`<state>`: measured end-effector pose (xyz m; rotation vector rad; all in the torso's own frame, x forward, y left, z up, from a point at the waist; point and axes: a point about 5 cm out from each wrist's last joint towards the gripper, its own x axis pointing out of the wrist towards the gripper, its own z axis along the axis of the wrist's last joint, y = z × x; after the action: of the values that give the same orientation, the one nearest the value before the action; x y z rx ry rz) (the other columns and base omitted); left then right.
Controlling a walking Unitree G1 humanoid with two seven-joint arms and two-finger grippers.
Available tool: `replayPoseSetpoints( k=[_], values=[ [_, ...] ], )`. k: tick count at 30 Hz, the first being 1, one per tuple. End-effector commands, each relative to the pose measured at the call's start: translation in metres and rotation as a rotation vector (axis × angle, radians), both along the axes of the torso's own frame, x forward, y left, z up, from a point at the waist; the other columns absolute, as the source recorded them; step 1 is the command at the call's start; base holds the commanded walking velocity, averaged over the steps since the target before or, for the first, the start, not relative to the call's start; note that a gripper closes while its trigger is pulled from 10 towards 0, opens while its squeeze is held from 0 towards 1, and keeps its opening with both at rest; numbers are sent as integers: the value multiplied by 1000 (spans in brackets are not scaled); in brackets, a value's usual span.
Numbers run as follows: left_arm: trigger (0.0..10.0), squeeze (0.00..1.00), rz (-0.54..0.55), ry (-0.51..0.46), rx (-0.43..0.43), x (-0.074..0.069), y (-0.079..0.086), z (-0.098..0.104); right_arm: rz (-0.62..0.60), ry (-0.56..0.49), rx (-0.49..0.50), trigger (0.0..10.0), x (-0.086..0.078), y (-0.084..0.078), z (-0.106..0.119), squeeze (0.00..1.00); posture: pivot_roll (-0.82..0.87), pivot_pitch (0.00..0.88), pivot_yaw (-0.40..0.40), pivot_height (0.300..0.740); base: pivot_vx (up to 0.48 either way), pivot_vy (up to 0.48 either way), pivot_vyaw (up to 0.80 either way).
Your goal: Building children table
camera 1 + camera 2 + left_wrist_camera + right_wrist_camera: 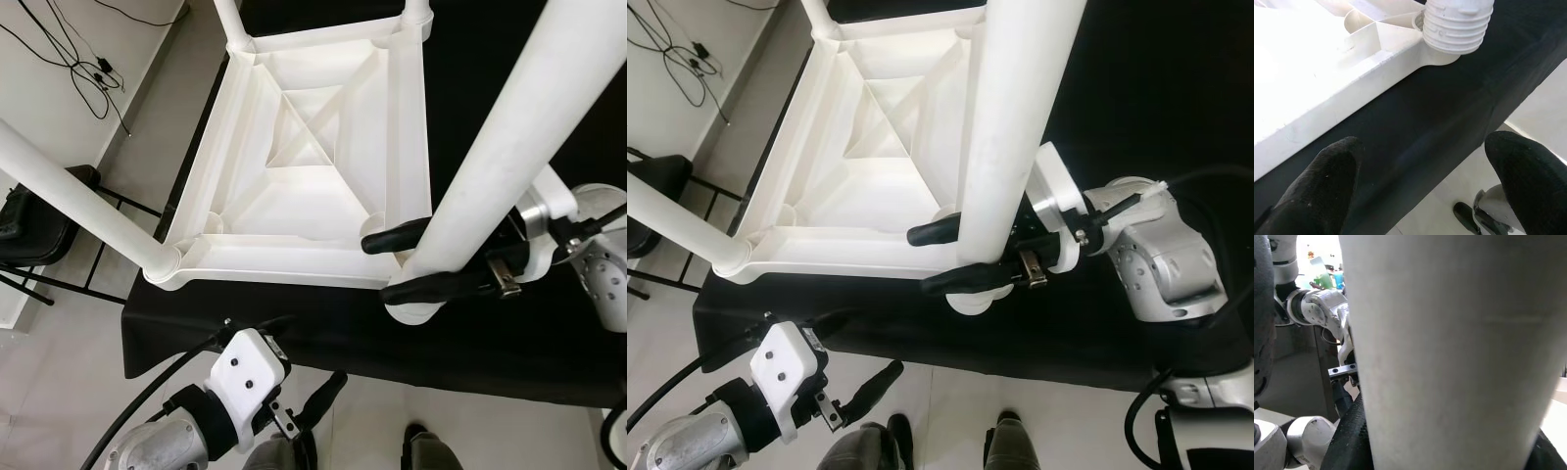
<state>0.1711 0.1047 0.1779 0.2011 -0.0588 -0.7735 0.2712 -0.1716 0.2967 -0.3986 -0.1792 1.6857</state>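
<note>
While its 2 black fingers squeeze from both sides, the right gripper holds a white table leg just above the near right corner of the upside-down white tabletop. This tabletop lies on a black cloth and 3 more legs stand in its other corners. Down low, in front of the cloth, the left gripper hangs with its fingers spread wide, holding nothing. From the left wrist, the leg's ridged bottom end can be seen sitting at the corner socket.
</note>
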Motion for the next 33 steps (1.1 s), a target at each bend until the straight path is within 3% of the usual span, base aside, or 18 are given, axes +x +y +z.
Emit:
replayPoseSetpoints(
  k=[1, 9, 21, 33],
  values=[
    [10000, 0, 7, 31, 14, -1, 2, -7, -43, 57, -54, 10000, 5, -4, -15, 0, -18, 344, 183, 740, 0, 0, 0],
    [10000, 0, 4, 34, 8, -2, 1, -7, -74, 67, -1, 10000, 14, -8, -10, 0, -20, 343, 179, 740, 0, 0, 0],
    [10000, 0, 4, 29, 6, -3, -1, -6, -75, 60, -48, 10000, 17, -4, -18, 0, -23, 338, 173, 740, 0, 0, 0],
    [10000, 0, 3, 26, 3, -3, -2, -4, -50, 106, -102, 10000, 15, -14, -18, 0, -24, 341, 170, 740, 0, 0, 0]
  ],
)
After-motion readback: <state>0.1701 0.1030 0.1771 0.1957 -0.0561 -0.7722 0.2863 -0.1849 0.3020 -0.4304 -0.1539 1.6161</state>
